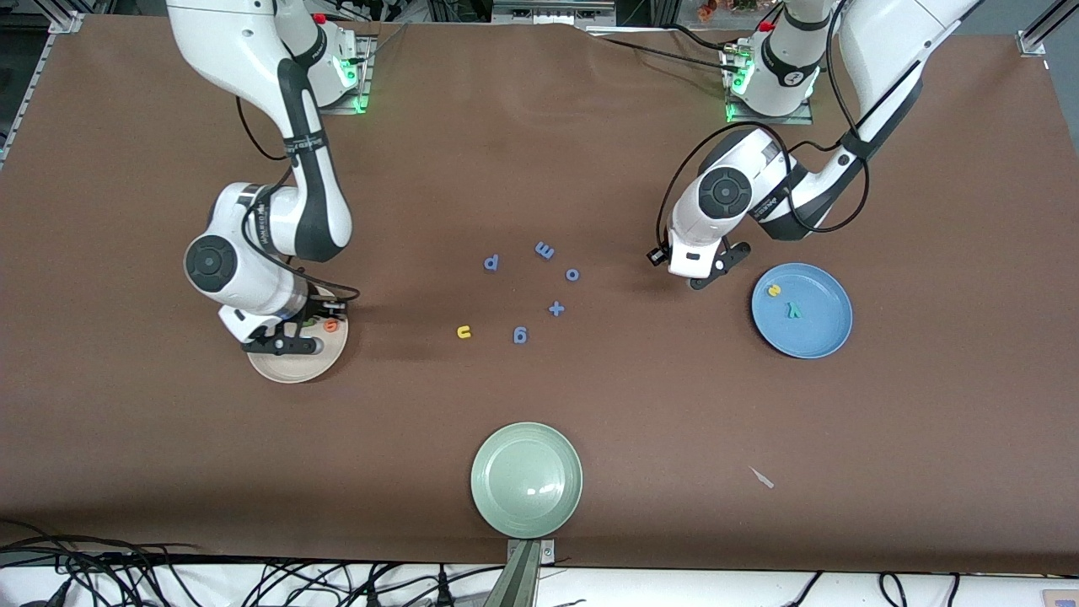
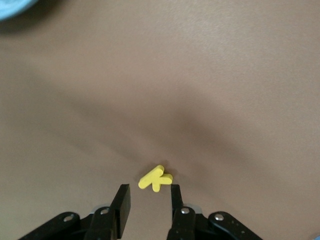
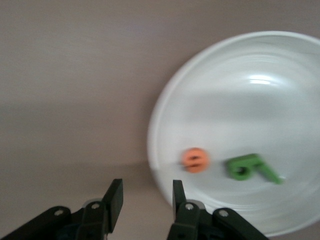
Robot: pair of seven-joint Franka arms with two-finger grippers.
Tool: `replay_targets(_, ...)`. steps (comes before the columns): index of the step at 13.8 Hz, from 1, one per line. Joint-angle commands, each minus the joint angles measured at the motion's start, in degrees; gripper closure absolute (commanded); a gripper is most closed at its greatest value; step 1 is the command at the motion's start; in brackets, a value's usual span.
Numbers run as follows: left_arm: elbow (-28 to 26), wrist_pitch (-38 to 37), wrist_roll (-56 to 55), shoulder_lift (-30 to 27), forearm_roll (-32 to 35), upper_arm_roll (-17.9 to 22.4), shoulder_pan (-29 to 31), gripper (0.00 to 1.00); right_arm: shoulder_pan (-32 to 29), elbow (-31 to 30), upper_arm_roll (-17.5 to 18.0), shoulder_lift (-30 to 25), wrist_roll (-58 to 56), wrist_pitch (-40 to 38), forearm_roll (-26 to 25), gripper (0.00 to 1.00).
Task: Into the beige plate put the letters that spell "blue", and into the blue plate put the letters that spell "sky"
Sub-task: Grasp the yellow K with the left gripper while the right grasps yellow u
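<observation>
The left gripper, fingers narrowly parted and empty, hangs over the yellow k beside the blue plate; descend squarely astride it. The right gripper (also empty, narrowly parted) hovers at the beige plate.

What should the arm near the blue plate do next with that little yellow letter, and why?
Probably lower the left gripper straight down and close on the yellow k. Its fingers are open with nothing between them, and the k lies on the table just ahead of the tips. The blue plate already holds the yellow s and teal y, so k would finish "sky".
</observation>
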Motion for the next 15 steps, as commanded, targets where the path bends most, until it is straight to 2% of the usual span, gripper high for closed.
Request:
replay_targets(1,-1.3,0.4,7.7,0.1,5.0,0.3,-0.3,0.6,0.3,7.4,4.8,2.6,12.3,-0.4,1.6,0.51)
replay_targets(4,-1.8,0.5,15.6,1.6,5.4,0.2,0.3,0.6,0.3,14.0,8.3,7.1,21.6,0.1,1.6,0.49)
replay_targets(6,-1.8,0.6,20.6,2.6,5.5,0.1,0.5,0.6,0.9,16.7,9.5,11.0,24.2,2.0,1.5,0.42)
replay_targets(9,-1.6,0.9,25.3,3.0,5.5,0.0,0.4,0.57,3.5,16.9,10.4,14.1,26.9,9.1,1.6,0.38)
replay_targets(15,-2.2,4.7,27.7,3.9,7.8,0.2,-0.3,0.56,4.9,16.9,10.5,14.9,29.1,9.4,1.2,0.37)
